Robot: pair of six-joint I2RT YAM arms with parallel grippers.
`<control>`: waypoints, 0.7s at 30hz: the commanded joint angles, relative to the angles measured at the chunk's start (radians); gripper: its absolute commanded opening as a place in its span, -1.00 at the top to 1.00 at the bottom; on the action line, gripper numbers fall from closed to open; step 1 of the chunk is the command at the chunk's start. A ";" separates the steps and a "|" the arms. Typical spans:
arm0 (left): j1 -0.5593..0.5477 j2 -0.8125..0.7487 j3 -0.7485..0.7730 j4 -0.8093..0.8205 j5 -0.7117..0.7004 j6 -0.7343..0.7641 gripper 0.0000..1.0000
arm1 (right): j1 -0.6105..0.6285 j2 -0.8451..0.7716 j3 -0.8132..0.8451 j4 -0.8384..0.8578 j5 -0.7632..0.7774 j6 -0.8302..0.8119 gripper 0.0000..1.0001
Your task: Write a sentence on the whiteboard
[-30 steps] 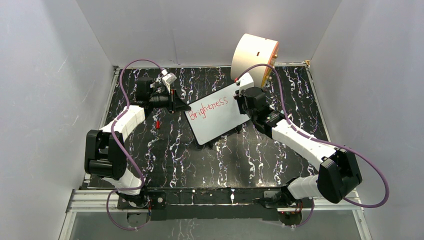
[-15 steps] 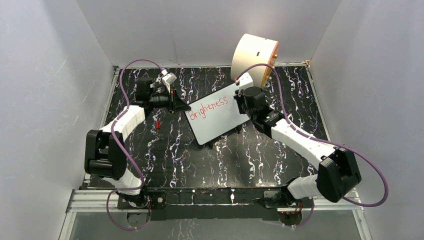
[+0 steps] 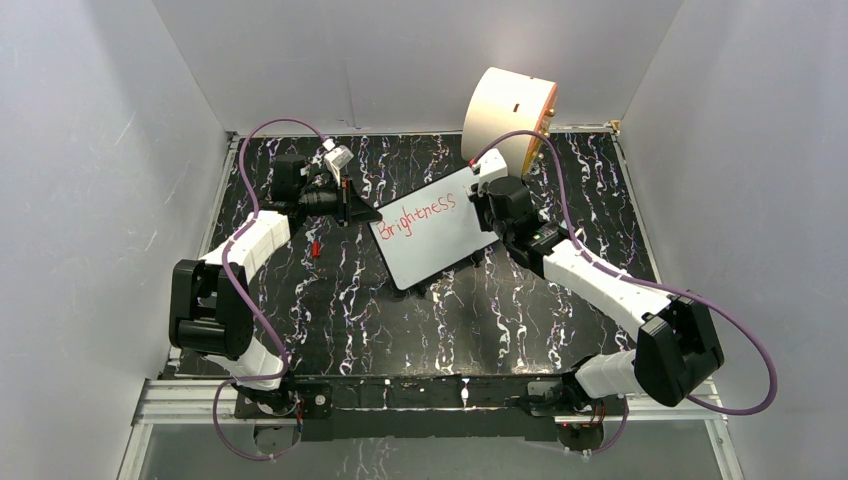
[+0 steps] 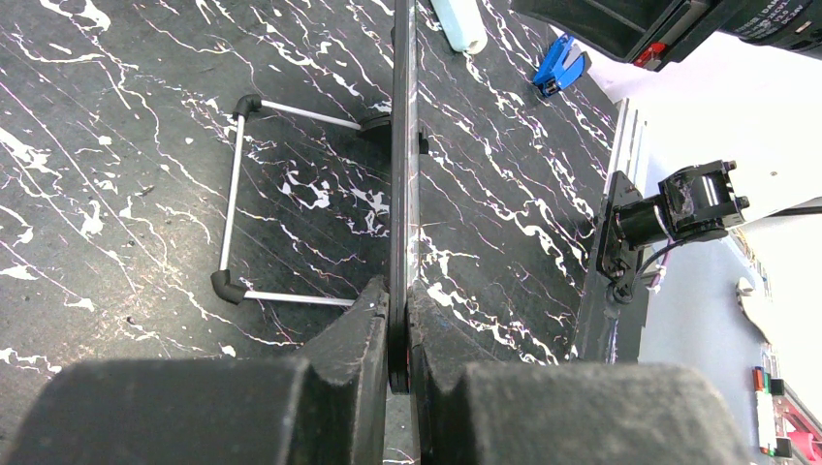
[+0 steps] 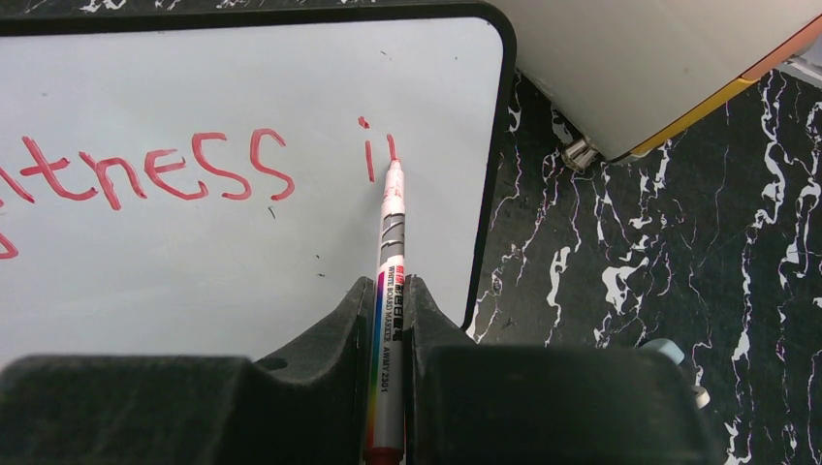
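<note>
The whiteboard [image 3: 432,240] stands tilted on a wire stand at the middle of the table. My left gripper [image 3: 352,212] is shut on its left edge; in the left wrist view the board [image 4: 402,145] shows edge-on between the fingers of that gripper [image 4: 399,295]. My right gripper [image 3: 484,200] at the board's right end is shut on a red whiteboard marker [image 5: 389,291], its tip touching the board [image 5: 242,252]. The sentence [image 3: 421,214] reads "Brightness" in red; the right wrist view shows "tness" [image 5: 155,167], then an "i" [image 5: 368,155] and a short stroke at the tip.
A big cream cylinder [image 3: 508,112] lies behind the board at the back right, close to my right wrist. A small red piece [image 3: 315,247] lies left of the board. The wire stand [image 4: 231,194] sits under the board, and a blue clip [image 4: 560,63] lies beyond it.
My right gripper has shifted slightly with the marker at the board's right end. The left arm and the board have not moved.
</note>
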 commanded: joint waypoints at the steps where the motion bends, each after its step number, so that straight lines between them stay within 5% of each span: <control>1: -0.026 0.023 -0.013 -0.087 -0.045 0.043 1.00 | -0.006 -0.026 -0.010 0.011 -0.001 0.010 1.00; 21: -0.027 0.026 -0.013 -0.088 -0.045 0.042 1.00 | -0.005 -0.035 -0.011 -0.016 -0.013 0.039 1.00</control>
